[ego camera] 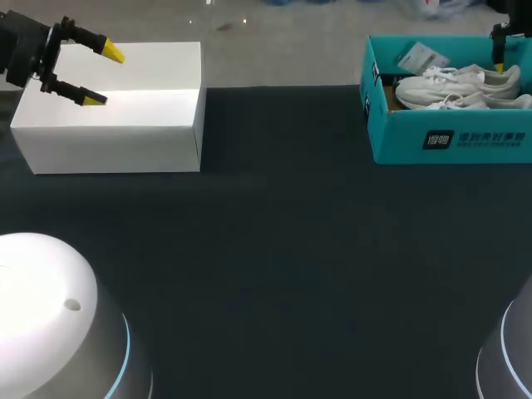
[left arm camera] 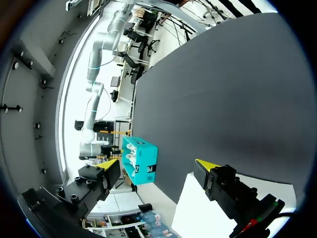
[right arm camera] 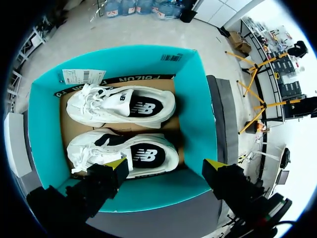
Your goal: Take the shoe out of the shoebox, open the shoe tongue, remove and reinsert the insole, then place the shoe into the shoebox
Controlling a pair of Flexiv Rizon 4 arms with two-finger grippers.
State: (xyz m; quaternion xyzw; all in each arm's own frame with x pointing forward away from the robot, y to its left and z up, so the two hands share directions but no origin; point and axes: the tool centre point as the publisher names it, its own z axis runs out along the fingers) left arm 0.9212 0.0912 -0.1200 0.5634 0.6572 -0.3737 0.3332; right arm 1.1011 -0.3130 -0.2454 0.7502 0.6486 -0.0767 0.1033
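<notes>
In the head view the teal shoebox sits upper right with two white shoes inside, well apart from the white box upper left, over which the left gripper hangs spread and empty. The left wrist view shows dark matte table running ahead to the shoebox. In the right wrist view the right gripper is spread, holding nothing, over the nearer shoe, which looks light and soft-topped, so the firmer heel collar seems the best hold.

This looks like a robotics lab: my left arm and my right arm hang over a dark work table. On it a plain white box stands far left, a teal shoebox far right.
</notes>
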